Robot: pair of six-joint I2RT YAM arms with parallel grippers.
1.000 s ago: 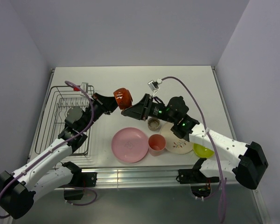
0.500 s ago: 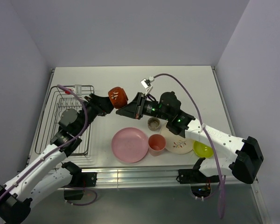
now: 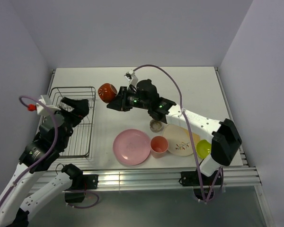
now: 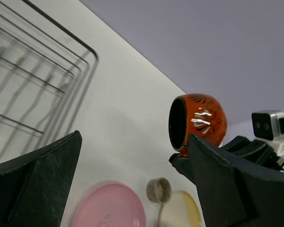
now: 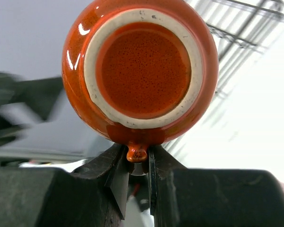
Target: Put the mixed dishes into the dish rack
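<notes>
Dark red-orange mug held in the air above the table, just off the far right corner of the dish rack. It lies on its side, with the mouth turned toward the rack and the unglazed foot ring facing the right wrist camera. The right gripper has its jaws drawn narrow, pinching only the small handle below the body. The left gripper hangs over the rack's right side with its jaws spread wide and nothing between them.

The mug looks like glazed ceramic: stiff, brittle, fairly heavy for its size and slick on the glossy wall. The handle gives a firm but off-centre hold, so the body may swing about the pinch. A hold across the rim or wall would likely steady it better.

The rack's raised rim and upright prongs, together with the left gripper above them, stand between the mug and a seat in the rack. Near the table's front edge, well apart from the mug, lie the pink plate, salmon-pink cup, small grey-tan cup, cream-and-orange plate and lime-green bowl
</notes>
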